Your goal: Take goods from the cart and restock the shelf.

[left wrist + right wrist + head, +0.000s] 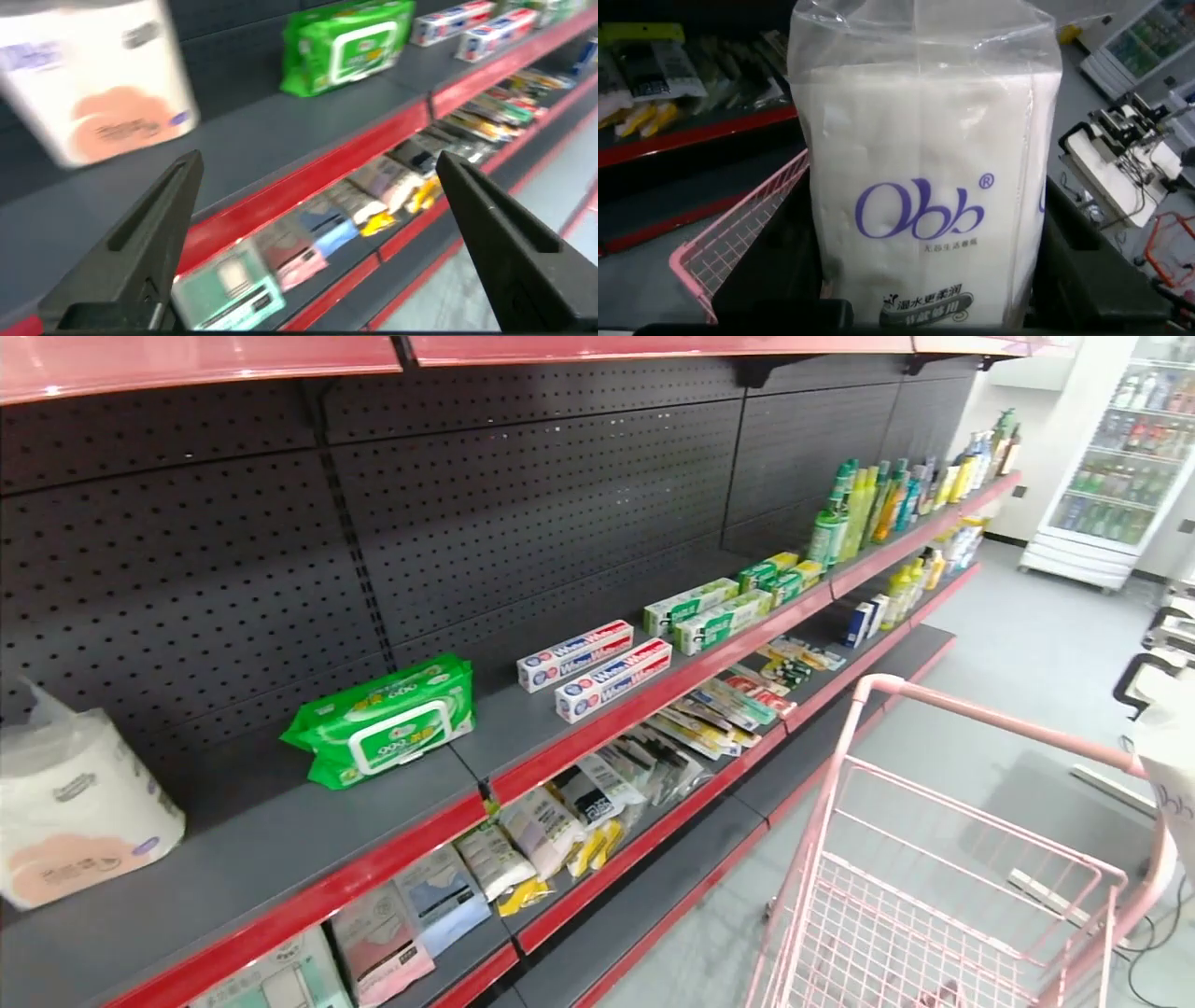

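My right gripper (924, 289) is shut on a white plastic-wrapped tissue pack (924, 159), held upright over the pink cart (738, 247). In the head view that pack (1172, 765) shows at the far right edge, above the cart's handle (934, 887). My left gripper (318, 168) hangs open with nothing between its fingers, in front of the grey shelf board (271, 131). On that board (280, 840) stand a white toilet paper pack (75, 812) at the left, a green wipes pack (383, 719) and toothpaste boxes (597, 667).
Below the red shelf edge (579, 737), a lower shelf holds several flat packets (523, 840). Bottles (868, 504) line the shelf farther right. A glass-door fridge (1111, 457) stands at the aisle's end. Grey floor lies open between the cart and the shelf.
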